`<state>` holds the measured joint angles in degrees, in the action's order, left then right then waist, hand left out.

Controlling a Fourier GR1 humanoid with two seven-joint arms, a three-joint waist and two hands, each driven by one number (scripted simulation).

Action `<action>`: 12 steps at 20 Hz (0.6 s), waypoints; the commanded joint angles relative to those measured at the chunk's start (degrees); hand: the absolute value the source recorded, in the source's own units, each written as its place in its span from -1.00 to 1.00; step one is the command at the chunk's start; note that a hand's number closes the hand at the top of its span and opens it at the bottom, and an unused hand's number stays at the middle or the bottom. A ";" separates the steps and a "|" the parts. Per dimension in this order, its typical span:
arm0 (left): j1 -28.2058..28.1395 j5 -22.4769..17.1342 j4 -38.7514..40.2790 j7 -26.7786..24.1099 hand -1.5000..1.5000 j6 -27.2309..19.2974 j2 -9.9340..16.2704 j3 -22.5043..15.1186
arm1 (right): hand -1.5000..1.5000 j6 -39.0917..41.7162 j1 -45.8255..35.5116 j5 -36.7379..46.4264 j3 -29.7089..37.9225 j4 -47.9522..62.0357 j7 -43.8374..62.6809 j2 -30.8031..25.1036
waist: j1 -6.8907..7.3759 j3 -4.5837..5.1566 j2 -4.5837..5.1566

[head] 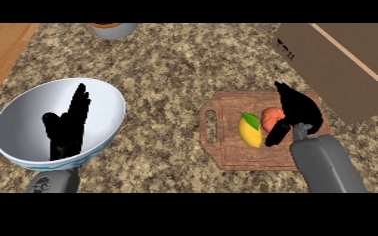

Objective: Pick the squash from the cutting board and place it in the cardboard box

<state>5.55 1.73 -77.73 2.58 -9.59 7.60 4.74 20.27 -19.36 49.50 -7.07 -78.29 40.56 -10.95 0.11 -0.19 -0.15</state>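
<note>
The squash is a small yellow, oval thing with a green tip at its far end, lying lengthwise on the wooden cutting board, a little left of the board's middle. Just beside it, at about two o'clock from it, lies an orange-red rounded piece, partly hidden by the right hand.

The right hand comes in over the board's right half on its grey forearm. Its fingers are straight and pressed together, pointing toward eleven o'clock, while the thumb reaches down toward seven o'clock, ending just beside the squash's right edge; whether it touches cannot be told. The hand holds nothing.

At nine o'clock from the board, well apart, the left hand shows in front of a white bowl with a blue-patterned outer wall, fingers straight, close together and pointing up, holding nothing.

Farther off, at one o'clock from the board, the cardboard box lies tilted near the counter's right edge, its near side just beyond the board's far right corner. At the far edge, around eleven o'clock, stands a grey pot with an orange rim, on the speckled granite counter.
</note>
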 commanded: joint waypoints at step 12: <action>1.85 0.96 3.63 0.38 0.00 -0.32 -0.90 1.03 | 1.00 -8.77 4.22 6.09 -2.02 -0.91 -11.64 -1.39 | -0.30 0.20 0.10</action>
<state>7.05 2.61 -76.40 2.18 -9.51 7.01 5.41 12.88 -18.21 54.09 -8.51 -75.20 30.87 -10.81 0.02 -0.35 -0.41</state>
